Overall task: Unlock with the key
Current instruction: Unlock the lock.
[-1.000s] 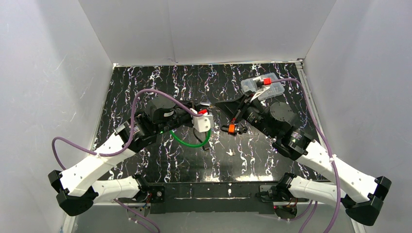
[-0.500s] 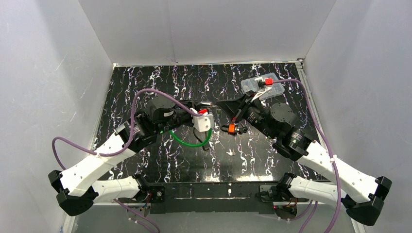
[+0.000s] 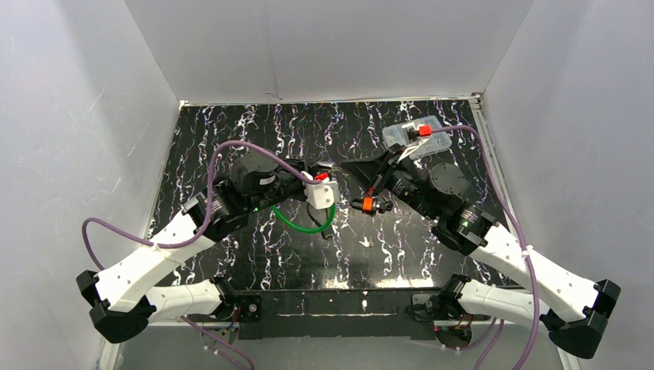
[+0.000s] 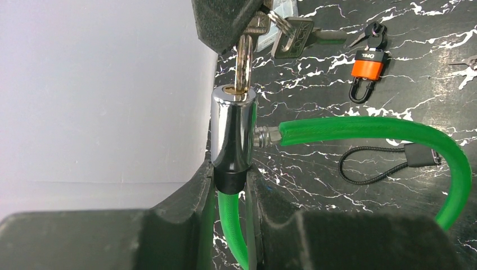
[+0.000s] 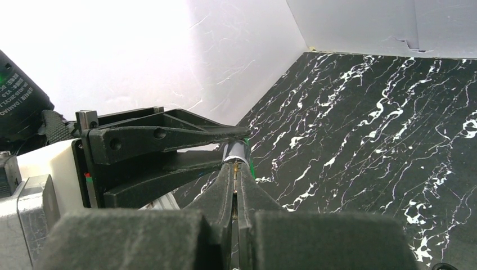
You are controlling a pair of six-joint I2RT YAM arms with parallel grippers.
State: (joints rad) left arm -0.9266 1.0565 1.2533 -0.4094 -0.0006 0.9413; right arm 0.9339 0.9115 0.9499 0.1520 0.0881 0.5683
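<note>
A green cable lock [image 4: 382, 132] ends in a chrome cylinder [image 4: 233, 129]. My left gripper [image 4: 230, 180] is shut on the black collar at the cylinder's base and holds it off the table. A brass key [image 4: 243, 62] stands in the keyhole on the cylinder's end. My right gripper [image 5: 236, 169] is shut on the key's head, its tips right at the cylinder [image 5: 236, 151]. A second key [image 4: 295, 36] hangs from the same ring. In the top view the two grippers meet tip to tip, left gripper [image 3: 330, 169] against right gripper [image 3: 345, 165], above the green cable [image 3: 305, 227].
An orange padlock [image 3: 368, 204] with small keys lies just right of the meeting point. A black cord loop [image 4: 382, 163] lies inside the cable's curve. A clear plastic box [image 3: 416, 137] sits at the back right. White walls enclose the table.
</note>
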